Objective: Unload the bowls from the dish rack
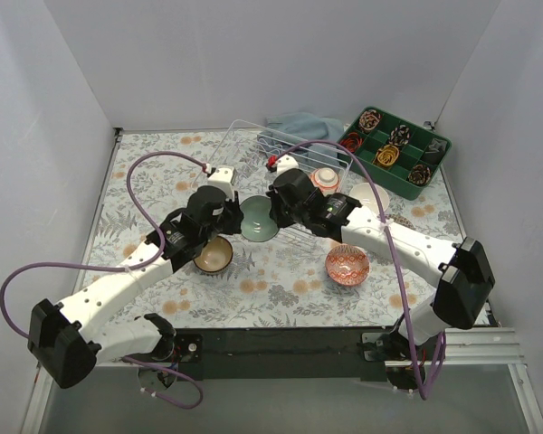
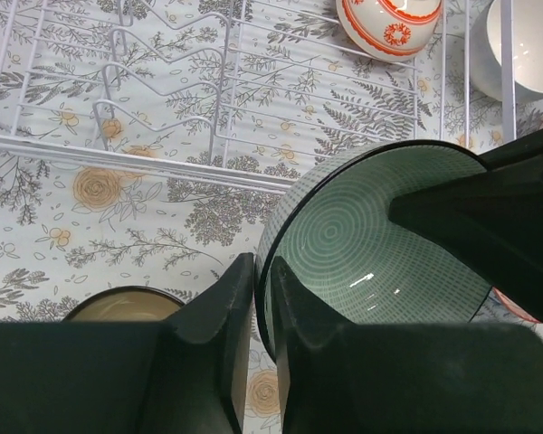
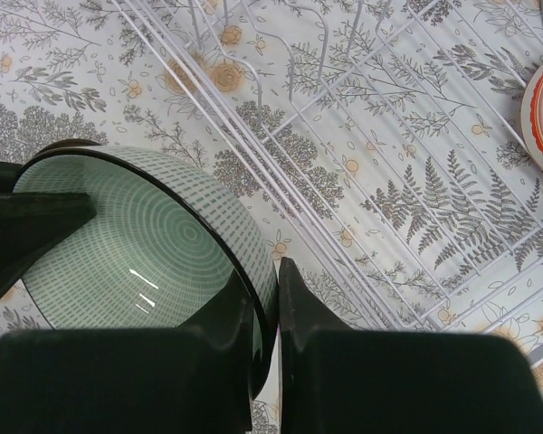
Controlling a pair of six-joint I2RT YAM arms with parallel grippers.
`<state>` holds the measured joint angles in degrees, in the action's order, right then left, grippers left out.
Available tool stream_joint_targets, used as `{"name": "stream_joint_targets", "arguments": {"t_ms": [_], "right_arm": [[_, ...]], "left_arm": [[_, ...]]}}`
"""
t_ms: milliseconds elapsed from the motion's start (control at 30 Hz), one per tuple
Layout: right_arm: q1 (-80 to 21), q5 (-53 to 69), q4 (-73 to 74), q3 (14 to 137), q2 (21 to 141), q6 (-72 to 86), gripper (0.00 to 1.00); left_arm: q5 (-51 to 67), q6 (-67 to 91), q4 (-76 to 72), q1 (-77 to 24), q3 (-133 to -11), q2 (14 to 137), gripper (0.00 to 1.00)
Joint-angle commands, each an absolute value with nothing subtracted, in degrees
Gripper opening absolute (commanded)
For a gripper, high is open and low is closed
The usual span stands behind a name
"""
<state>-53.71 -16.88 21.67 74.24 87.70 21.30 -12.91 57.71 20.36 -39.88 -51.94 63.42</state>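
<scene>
A green bowl hangs above the table in front of the white wire dish rack. My left gripper is shut on its left rim and my right gripper is shut on its right rim; the bowl shows in both wrist views. A white bowl with orange bands lies in the rack, also in the left wrist view. A brown bowl and a red patterned bowl sit on the table. A white bowl sits beside the rack.
A green compartmented tray with small items stands at the back right. A blue cloth lies behind the rack. The floral tablecloth covers the table. White walls close in the sides and back.
</scene>
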Motion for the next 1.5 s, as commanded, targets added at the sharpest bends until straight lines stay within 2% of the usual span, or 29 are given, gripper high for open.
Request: {"name": "stream_joint_targets", "arguments": {"t_ms": [0,33,133,167,233,267,400,500,633,767,1000,1467], "right_arm": [[-54.2,-19.4,23.7,77.5,87.1,20.2,0.01],[-54.2,-19.7,24.9,77.5,86.9,20.1,0.01],[-54.1,-19.9,27.8,77.5,85.4,19.7,0.01],[-54.0,-20.0,28.6,77.4,84.3,19.7,0.01],[-53.0,-19.3,30.4,76.5,82.9,19.7,0.01],[-52.5,-18.7,31.7,75.8,80.9,19.9,0.01],[-49.0,-16.7,35.1,71.0,74.5,20.7,0.01],[-45.8,-16.7,39.3,67.2,69.2,21.4,0.01],[-38.7,-10.7,41.8,61.5,60.4,21.4,0.01],[-32.1,-7.6,44.8,57.7,56.5,19.8,0.01],[-24.4,-0.5,45.3,51.8,56.2,17.3,0.01],[-18.2,6.0,38.3,41.8,58.0,15.6,0.01]], "left_arm": [[-13.8,57.8,17.1,-40.0,-51.5,59.7,0.21],[-14.0,57.8,17.0,-39.8,-51.3,59.3,0.4],[-14.2,57.5,14.8,-39.5,-49.7,56.7,0.6],[-14.4,57.5,14.1,-39.4,-49.1,56.0,0.69],[-14.9,57.5,12.5,-38.9,-47.9,53.7,0.77],[-15.0,57.5,12.0,-38.6,-47.6,53.1,0.86],[-15.9,57.6,9.5,-37.2,-45.9,49.9,0.97],[-17.4,57.5,8.7,-36.4,-44.8,48.6,0.98],[-18.5,57.1,8.4,-35.8,-44.6,48.7,0.98],[-18.6,57.1,8.4,-35.5,-44.4,49.0,0.98],[-19.0,56.7,8.5,-35.4,-44.1,49.0,0.98],[-19.9,55.9,8.3,-35.3,-44.0,48.8,0.98]]}}
